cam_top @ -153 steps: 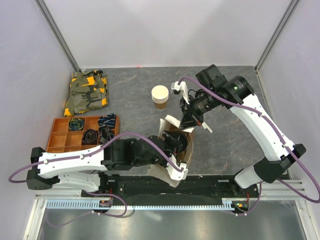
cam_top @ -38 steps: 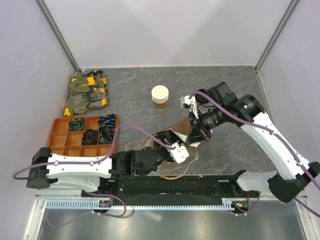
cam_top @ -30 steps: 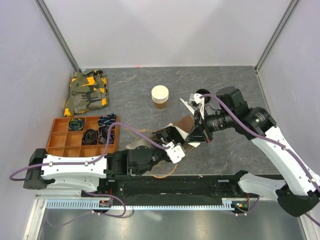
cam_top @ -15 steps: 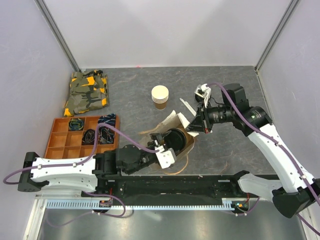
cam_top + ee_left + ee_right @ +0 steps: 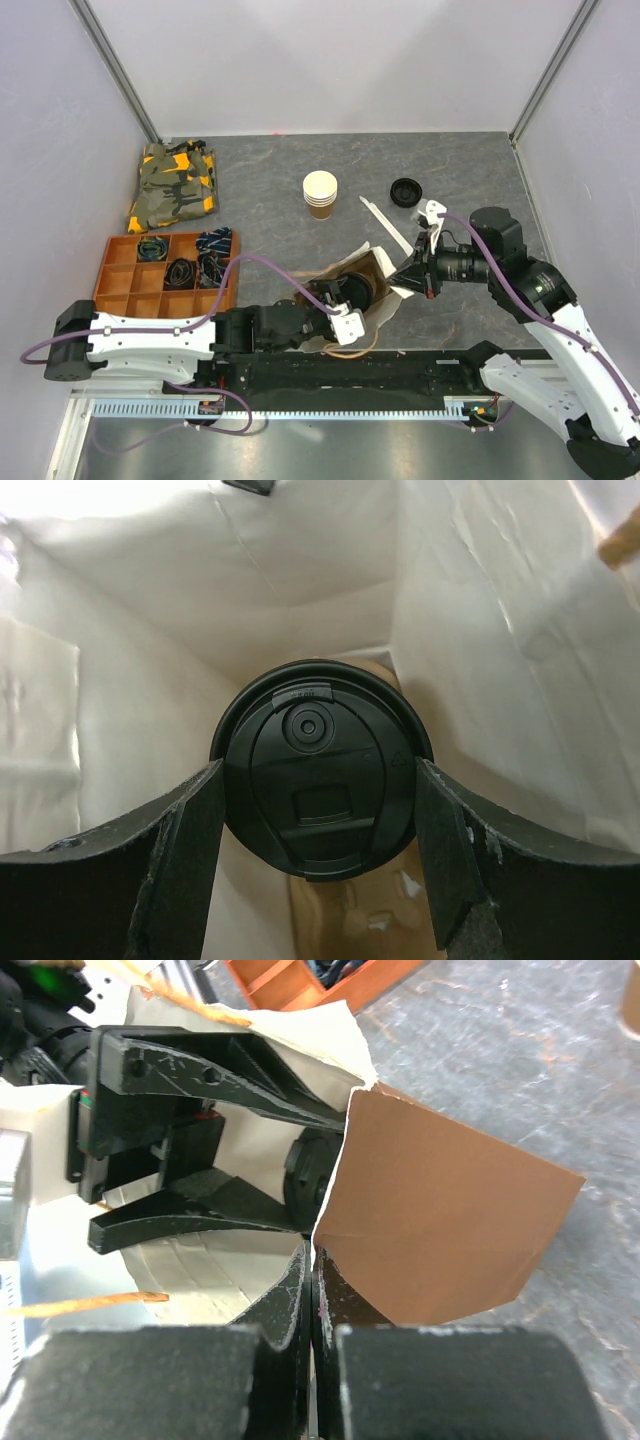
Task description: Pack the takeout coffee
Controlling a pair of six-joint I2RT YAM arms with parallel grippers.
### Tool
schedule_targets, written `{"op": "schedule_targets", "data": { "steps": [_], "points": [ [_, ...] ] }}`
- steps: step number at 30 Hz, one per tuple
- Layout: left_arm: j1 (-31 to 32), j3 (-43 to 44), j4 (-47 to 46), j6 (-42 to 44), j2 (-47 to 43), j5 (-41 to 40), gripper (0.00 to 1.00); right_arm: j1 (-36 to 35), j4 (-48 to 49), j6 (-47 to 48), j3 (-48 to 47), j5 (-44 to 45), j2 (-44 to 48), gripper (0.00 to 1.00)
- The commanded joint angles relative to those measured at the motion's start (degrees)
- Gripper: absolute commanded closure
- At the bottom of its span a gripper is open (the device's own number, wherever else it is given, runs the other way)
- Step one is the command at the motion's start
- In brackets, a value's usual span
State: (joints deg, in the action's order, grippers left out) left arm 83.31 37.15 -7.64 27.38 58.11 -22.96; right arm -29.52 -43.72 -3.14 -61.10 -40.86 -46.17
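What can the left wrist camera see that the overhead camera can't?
Only the left wrist view shows the takeout coffee up close: its moulded black lid, with the left gripper fingers against its sides, deep between the white inner walls of the paper bag. Only the overhead view shows the stack of cups, a loose black lid, the orange tray, the camouflage cloth, and the right gripper pinching the bag's edge. Both show the bag with the left gripper inside it.
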Motion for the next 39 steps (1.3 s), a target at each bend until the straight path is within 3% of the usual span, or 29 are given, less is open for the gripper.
{"op": "schedule_targets", "data": {
  "steps": [1,5,11,23,31,39],
  "points": [
    [-0.25,-0.84,-6.77,1.10,0.07,-0.50,0.86,-0.01,2.24,2.70,0.28,2.46,1.87,1.00],
    [-0.25,-0.93,-8.97,2.15,2.45,-1.73,0.87,-0.36,3.64,2.70,3.09,1.40,4.86,1.00],
    [-0.34,-4.80,-19.95,6.63,6.31,-2.87,0.91,-0.37,3.82,1.73,6.26,1.22,7.15,1.00],
    [-2.36,-4.72,-26.80,9.53,12.29,-3.23,0.94,-0.37,4.17,-1.69,7.14,0.08,7.59,1.00],
    [-2.63,-1.38,-20.05,11.21,5.62,-0.86,0.94,4.29,7.16,-13.11,5.03,-1.23,2.76,1.00],
    [-2.63,3.37,-14.87,8.50,8.51,-5.69,0.95,6.23,11.12,-19.72,7.39,-5.46,2.48,1.00]
  ]
}}
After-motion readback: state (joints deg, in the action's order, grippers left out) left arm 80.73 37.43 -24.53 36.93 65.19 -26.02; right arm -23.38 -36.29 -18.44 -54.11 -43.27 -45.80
